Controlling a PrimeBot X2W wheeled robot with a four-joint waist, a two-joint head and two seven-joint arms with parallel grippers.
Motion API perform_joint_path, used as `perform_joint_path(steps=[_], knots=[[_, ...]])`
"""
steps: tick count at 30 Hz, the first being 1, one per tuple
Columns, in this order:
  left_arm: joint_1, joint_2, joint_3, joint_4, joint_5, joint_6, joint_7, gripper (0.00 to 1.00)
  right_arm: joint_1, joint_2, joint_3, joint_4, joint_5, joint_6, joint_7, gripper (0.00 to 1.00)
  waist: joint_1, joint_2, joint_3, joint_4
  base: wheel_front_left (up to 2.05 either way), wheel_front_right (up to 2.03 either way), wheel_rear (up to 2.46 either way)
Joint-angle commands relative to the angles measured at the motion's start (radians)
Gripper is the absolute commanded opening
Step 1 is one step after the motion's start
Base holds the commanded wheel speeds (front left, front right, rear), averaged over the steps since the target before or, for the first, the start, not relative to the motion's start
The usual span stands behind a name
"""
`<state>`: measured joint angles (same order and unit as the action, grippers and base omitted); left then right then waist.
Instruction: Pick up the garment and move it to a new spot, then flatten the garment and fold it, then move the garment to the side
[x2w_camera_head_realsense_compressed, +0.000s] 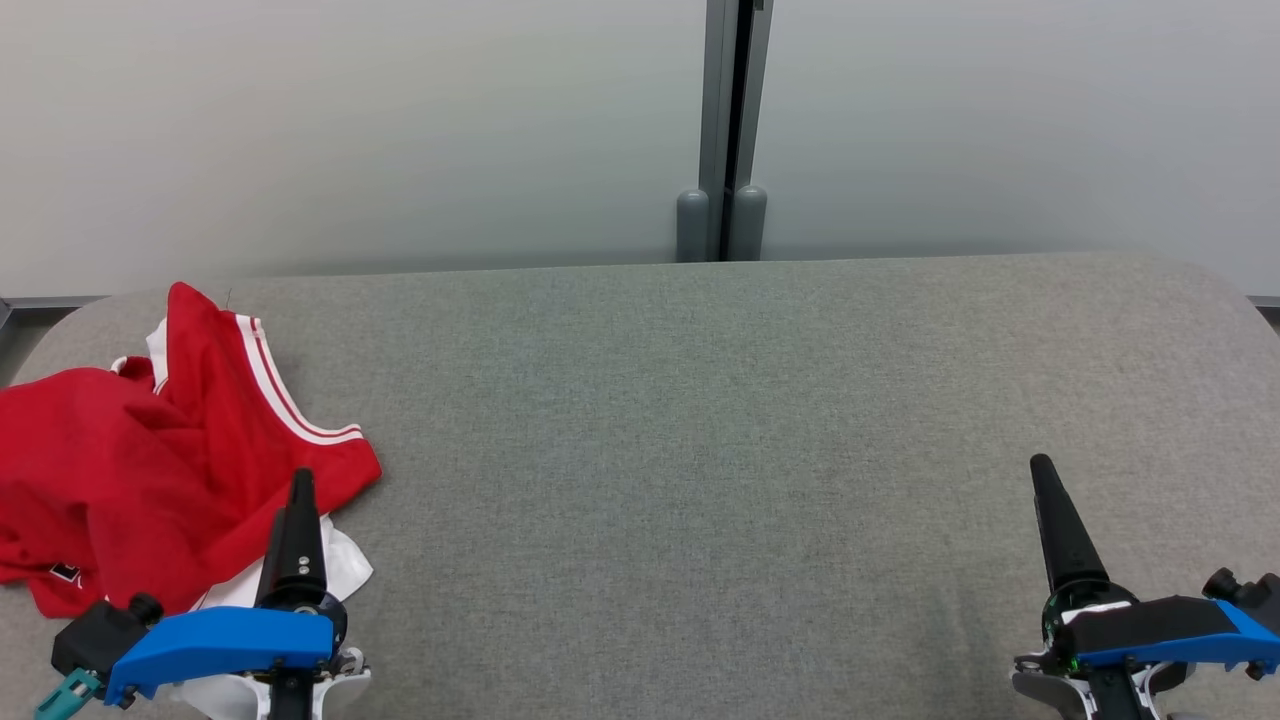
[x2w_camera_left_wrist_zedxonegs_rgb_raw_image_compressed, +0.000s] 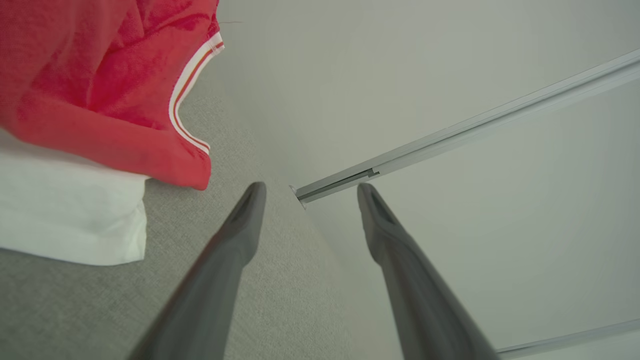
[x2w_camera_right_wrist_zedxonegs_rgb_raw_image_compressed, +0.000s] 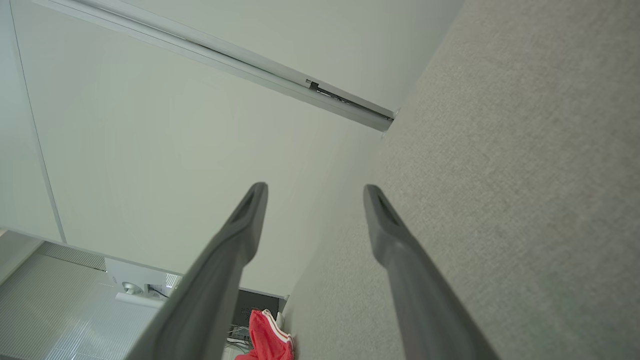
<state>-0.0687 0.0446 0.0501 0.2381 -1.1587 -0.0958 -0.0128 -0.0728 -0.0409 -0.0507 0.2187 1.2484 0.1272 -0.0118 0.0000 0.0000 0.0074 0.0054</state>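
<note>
Step in hand looks like the first one, picking up: the red jersey (x2w_camera_head_realsense_compressed: 130, 470) lies crumpled at the far-left end of the grey padded table (x2w_camera_head_realsense_compressed: 700, 450), bunched up, white-striped trim on top, a white layer poking out under its near edge (same garment or a lining, cannot tell). Nothing flattened or folded yet. The left gripper (x2w_camera_left_wrist_zedxonegs_rgb_raw_image_compressed: 310, 192) hovers well above the table just right of the jersey's near corner; the left wrist view shows its jaws apart with bare table between them, the cloth off to the side, nothing held. In the head view its finger overlaps the cloth edge, but it is above it, not touching. The right gripper (x2w_camera_right_wrist_zedxonegs_rgb_raw_image_compressed: 315, 192) is well apart from the jersey at the near-right of the table, jaws also apart and empty, pointing toward the far pale wall panels (x2w_camera_head_realsense_compressed: 400, 120). Next move, as I judge it: left gripper shifts left over the heap, drops onto a raised fold, closes, lifts, and carries the jersey toward the middle of the table. Risk: pinching one layer only, so it drags.
</note>
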Motion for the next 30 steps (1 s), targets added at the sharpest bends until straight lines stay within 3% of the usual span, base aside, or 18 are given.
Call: perform_joint_path(steps=[1,14,30], knots=[[-0.033,0.005,-0.006,-0.019,0.039,0.005,-0.011,1.00,-0.013,-0.007,0.005,-0.023,-0.034,0.003,-0.011,1.00,0.0000,0.0000,0.000,0.000,0.00,0.00,0.00],[-0.038,0.006,-0.037,-0.010,0.284,0.026,-0.057,1.00,-0.011,-0.008,0.030,-0.041,-0.234,0.003,-0.058,1.00,0.0000,0.0000,-0.001,0.004,0.00,0.00,0.00],[-0.044,0.007,-0.051,-0.011,0.487,0.050,-0.108,1.00,-0.010,-0.009,0.047,-0.042,-0.435,0.004,-0.109,1.00,0.0000,0.0000,0.003,0.010,0.00,0.00,0.00]])
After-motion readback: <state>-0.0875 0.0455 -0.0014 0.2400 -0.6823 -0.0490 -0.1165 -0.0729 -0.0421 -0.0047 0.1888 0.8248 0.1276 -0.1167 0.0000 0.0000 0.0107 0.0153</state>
